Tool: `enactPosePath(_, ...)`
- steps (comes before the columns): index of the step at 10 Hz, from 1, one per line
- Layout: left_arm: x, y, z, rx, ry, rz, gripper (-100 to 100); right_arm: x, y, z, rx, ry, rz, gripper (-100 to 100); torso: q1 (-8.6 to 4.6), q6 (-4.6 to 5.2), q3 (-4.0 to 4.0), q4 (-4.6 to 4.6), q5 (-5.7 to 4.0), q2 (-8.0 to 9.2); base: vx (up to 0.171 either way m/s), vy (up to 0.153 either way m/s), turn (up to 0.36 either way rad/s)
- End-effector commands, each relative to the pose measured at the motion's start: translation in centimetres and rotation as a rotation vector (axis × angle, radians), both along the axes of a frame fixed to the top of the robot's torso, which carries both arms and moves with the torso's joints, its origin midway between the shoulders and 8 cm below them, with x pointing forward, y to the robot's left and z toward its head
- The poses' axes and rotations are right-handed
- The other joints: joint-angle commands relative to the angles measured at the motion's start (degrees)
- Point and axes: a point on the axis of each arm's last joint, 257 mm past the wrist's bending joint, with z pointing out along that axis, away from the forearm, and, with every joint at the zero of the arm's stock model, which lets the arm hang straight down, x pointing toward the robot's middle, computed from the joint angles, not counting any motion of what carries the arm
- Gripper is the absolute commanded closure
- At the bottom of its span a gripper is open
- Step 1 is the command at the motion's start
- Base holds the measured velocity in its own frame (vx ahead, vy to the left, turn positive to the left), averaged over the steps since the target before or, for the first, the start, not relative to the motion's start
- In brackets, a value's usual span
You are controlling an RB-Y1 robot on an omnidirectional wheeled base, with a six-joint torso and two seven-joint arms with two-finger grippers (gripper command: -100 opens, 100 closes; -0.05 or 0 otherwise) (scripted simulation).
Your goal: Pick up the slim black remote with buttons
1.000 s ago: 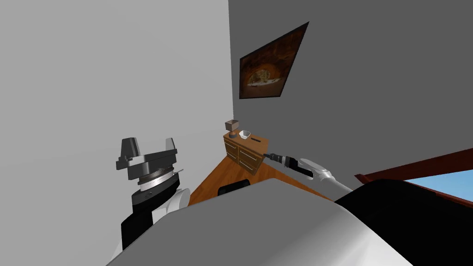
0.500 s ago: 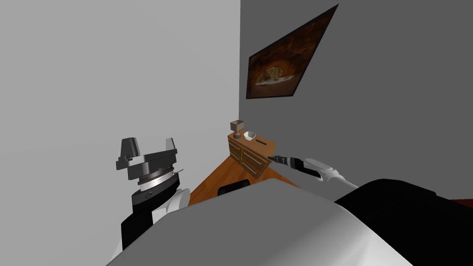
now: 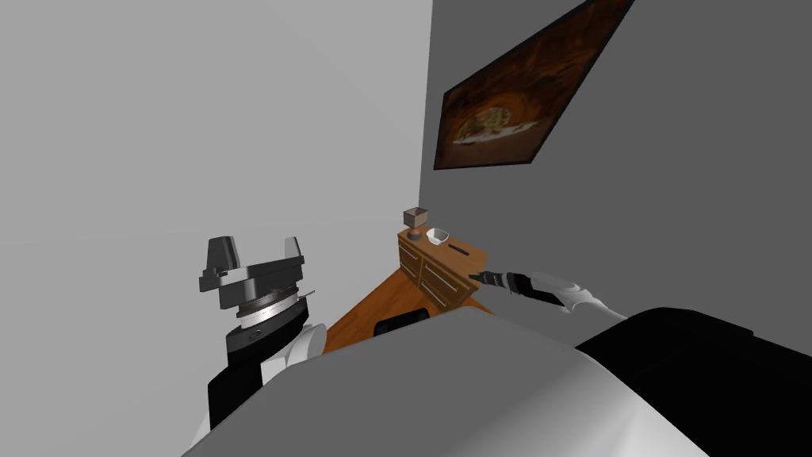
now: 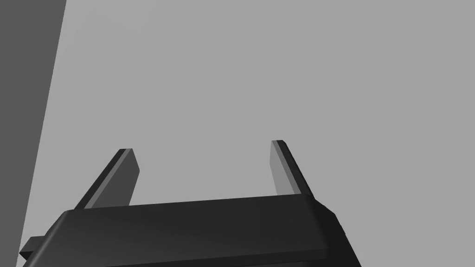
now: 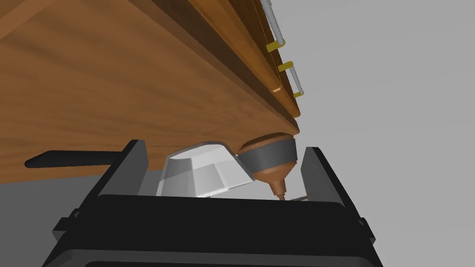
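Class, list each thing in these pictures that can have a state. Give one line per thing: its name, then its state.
remote: lying flat on the dresser top, not gripped
right gripper: open, holding nothing, aimed at the dresser top
left gripper: open, holding nothing, raised at my left
bowl: upright, beside the lamp
lamp: standing upright
drawers: shut
picture: hanging on the dark grey wall
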Motion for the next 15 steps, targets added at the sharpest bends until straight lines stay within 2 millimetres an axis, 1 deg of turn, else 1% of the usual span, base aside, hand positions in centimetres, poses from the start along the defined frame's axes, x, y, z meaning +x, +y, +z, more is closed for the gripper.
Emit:
enactPosePath(1, 0.0, 0.0, 0.0, 0.0, 0.0, 0.0, 0, -2.4, -2.8, -0.8, -0.074, 0.074, -0.007, -100, 0.0, 0.0, 0.0, 0.0, 0.0, 0.0, 0.109, -0.022, 0.256)
enactPosePath(2, 0.0, 0.0, 0.0, 0.0, 0.0, 0.0, 0, -2.4, -2.8, -0.8, -0.074, 0.074, -0.007, -100, -0.05, -0.06, -0.03, -0.01, 0.0, -0.07, 0.088, -0.026, 0.189)
enactPosePath(4, 0.0, 0.0, 0.0, 0.0, 0.0, 0.0, 0, -5.8, -6.6, -1.7, -0.172, 0.179, 0.002, -100, -0.06, -0.08, -0.06, -0.02, -0.01, -0.11, 0.132, -0.036, 0.364)
enactPosePath(5, 0.0, 0.0, 0.0, 0.0, 0.0, 0.0, 0, -6.6, -7.4, -2.1, -0.186, 0.2, -0.009, -100, -0.12, -0.09, -0.15, -0.05, -0.02, -0.27, 0.123, -0.058, 0.155)
enactPosePath(6, 0.0, 0.0, 0.0, 0.0, 0.0, 0.0, 0, -8.3, -8.8, -2.4, -0.229, 0.251, 0.003, -100, -0.13, 0.01, -0.12, -0.05, -0.03, -0.19, 0.133, -0.056, 0.27)
enactPosePath(7, 0.0, 0.0, 0.0, 0.0, 0.0, 0.0, 0, -8.8, -9.4, -2.5, -0.234, 0.262, -0.009, -100, -0.13, -0.07, -0.13, -0.05, -0.04, -0.23, 0.108, -0.054, 0.133)
enactPosePath(8, 0.0, 0.0, 0.0, 0.0, 0.0, 0.0, 0, -10.7, -10.8, -2.9, -0.276, 0.317, 0.002, -100, -0.1, 0.02, -0.09, -0.04, -0.04, -0.14, 0.109, -0.05, 0.245)
enactPosePath(9, 0.0, 0.0, 0.0, 0.0, 0.0, 0.0, 0, -11.1, -11.1, -2.9, -0.278, 0.323, -0.008, -100, -0.09, -0.06, -0.09, -0.03, -0.03, -0.15, 0.089, -0.031, 0.127)
enactPosePath(10, 0.0, 0.0, 0.0, 0.0, 0.0, 0.0, 0, -13.3, -12.7, -3.2, -0.316, 0.383, -0.006, -100, 0.0, 0.03, -0.05, -0.02, -0.01, -0.07, 0.108, -0.029, 0.2)
enactPosePath(12, 0.0, 0.0, 0.0, 0.0, 0.0, 0.0, 0, -13.3, -12.7, -3.2, -0.316, 0.383, -0.006, -100, -0.01, 0.01, -0.04, -0.02, -0.01, -0.06, 0.059, -0.037, 0.058)
enactPosePath(13, 0.0, 0.0, 0.0, 0.0, 0.0, 0.0, 0, -15.6, -14.0, -3.5, -0.348, 0.44, -0.003, -100, 0.05, 0.04, 0.05, 0.02, -0.01, 0.11, 0.074, -0.033, 0.2)
enactPosePath(15, 0.0, 0.0, 0.0, 0.0, 0.0, 0.0, 0, -19.9, -15.8, -4.0, -0.395, 0.545, 0.006, -100, -0.1, -0.04, -0.12, -0.04, -0.02, -0.21, 0.168, -0.088, 0.34)
